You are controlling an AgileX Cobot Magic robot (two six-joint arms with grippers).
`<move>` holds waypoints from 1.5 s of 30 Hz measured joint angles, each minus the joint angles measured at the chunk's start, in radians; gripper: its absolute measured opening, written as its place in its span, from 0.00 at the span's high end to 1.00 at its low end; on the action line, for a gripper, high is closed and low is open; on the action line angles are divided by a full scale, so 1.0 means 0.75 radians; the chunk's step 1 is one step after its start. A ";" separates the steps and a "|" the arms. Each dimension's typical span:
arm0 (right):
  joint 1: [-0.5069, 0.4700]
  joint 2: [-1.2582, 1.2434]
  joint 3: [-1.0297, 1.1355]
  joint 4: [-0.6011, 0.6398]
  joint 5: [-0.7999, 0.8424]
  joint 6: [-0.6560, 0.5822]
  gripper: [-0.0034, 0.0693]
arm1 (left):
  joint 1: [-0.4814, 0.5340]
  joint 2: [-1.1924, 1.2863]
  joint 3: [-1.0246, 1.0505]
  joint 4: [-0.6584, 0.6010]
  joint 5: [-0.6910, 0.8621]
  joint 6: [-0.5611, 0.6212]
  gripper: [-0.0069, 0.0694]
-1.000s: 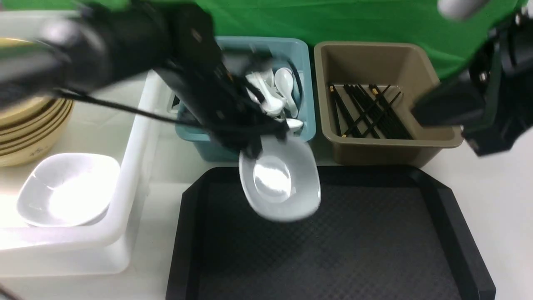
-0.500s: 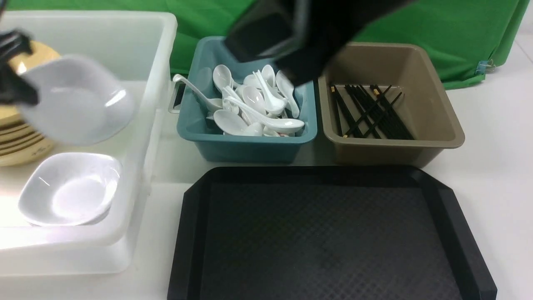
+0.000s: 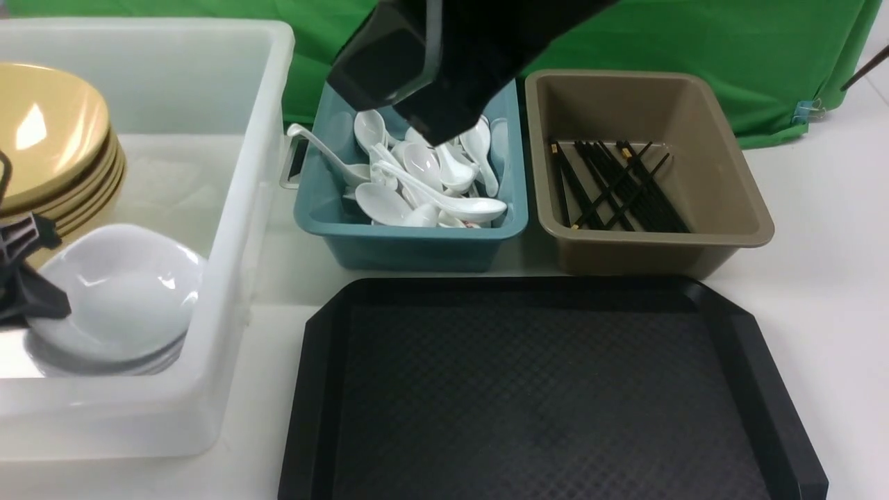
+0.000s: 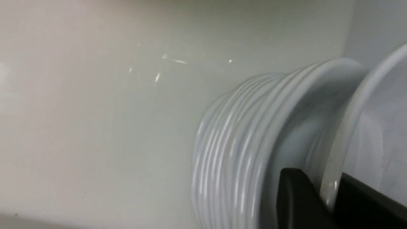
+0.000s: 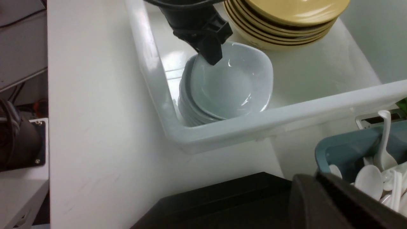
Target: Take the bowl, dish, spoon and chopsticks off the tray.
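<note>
Left tool (image 3: 35,278): mostly beyond front view's left edge, only black fragment shows; whether its pads clamp tilted white square dish (image 3: 125,292) unclear. Stacked white dishes (image 4: 222,152) beneath: mostly hidden, count unclear. Mustard-yellow glossy bowl stack (image 3: 48,132): cut by left edge. Blurred black right arm (image 3: 444,62): hides far end of teal plastic tub (image 3: 410,246). Black rectangular plastic tray (image 3: 319,389): near side cut off.

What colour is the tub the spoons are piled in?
Teal blue. The tub shows best in the front view.

Black tray (image 3: 542,389) matt, textured plastic; dish (image 3: 125,292) glossy, smooth; bowl (image 3: 42,128) glossy.
</note>
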 joint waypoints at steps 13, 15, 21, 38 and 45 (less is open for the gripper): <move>0.000 0.000 -0.027 -0.068 0.037 0.044 0.92 | -0.003 -0.206 -0.152 0.236 0.276 -0.083 0.36; 0.000 -0.003 -0.056 -0.152 0.043 0.103 0.92 | -0.004 -0.269 -0.161 0.225 0.292 -0.080 0.41; 0.000 -0.143 -0.091 -0.687 0.105 0.399 0.94 | -0.228 -0.559 -0.163 0.008 0.301 0.182 0.87; 0.000 -1.564 1.372 -1.429 -0.808 1.388 0.95 | -0.523 -1.515 -0.036 0.162 0.088 0.050 0.92; 0.000 -2.030 1.863 -1.778 -0.995 1.723 0.95 | -0.523 -1.629 0.321 0.168 -0.164 -0.005 0.92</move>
